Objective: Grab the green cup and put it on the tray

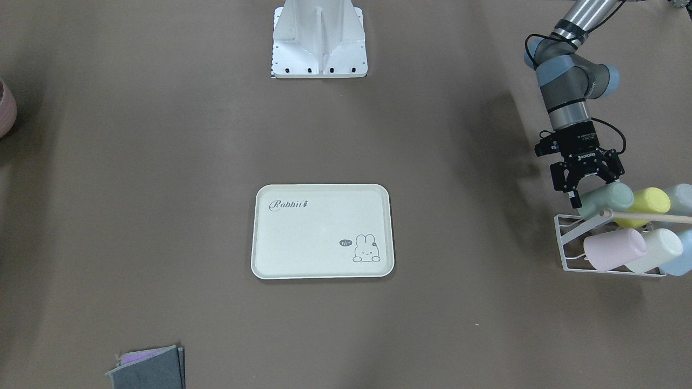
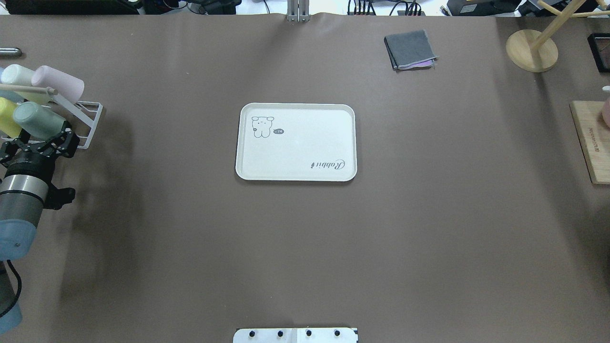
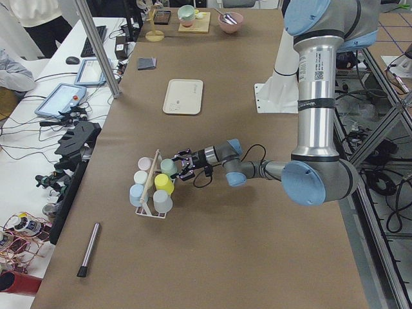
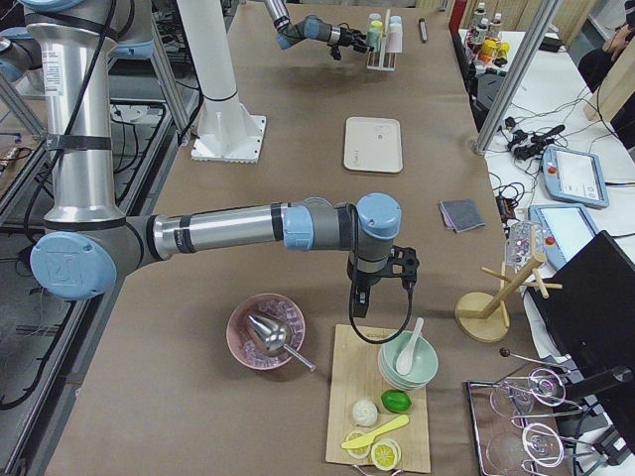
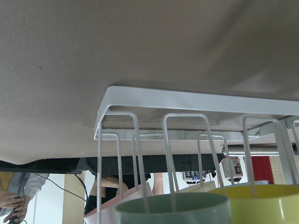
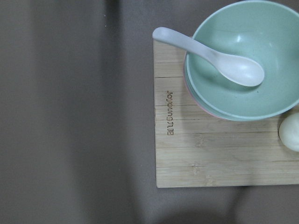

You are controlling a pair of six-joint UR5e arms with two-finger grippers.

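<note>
At the far left edge of the bench (image 2: 429, 214) the left end effector (image 2: 42, 138) sits at a white wire rack (image 2: 90, 119) loaded with cups. Its fingers are spread apart on either side of the near end of the green cup (image 2: 38, 120), and whether they touch it cannot be told. The green cup is on the rack, lying tilted over the wire prongs in the row nearest the end effector. It is just beside a yellow-green cup (image 2: 8, 116), and a cream cup (image 2: 16, 75) and a pink cup (image 2: 59, 81) are in the row behind. A thin wooden rod (image 2: 26, 89) crosses above the cups. From the left wrist camera the green cup's end fills the lower edge, with the rack's white frame and prongs over it. Well apart from the rack, in the middle of the bench, the tray (image 2: 305, 143) lies flat with nothing on it, its rabbit drawing toward the rack side. Further right, near the far edge, is a folded grey cloth (image 2: 410, 47), then a wooden stand with a round base (image 2: 531, 50). At the right edge is a bamboo board (image 2: 591, 143). The right end effector (image 4: 359, 302) hangs above the bench just beside that board. Its wrist camera looks down on a mint-green bowl (image 6: 243, 60) holding a white spoon (image 6: 219, 60). Its fingers appear only small in the side view, but they are apart.
</note>
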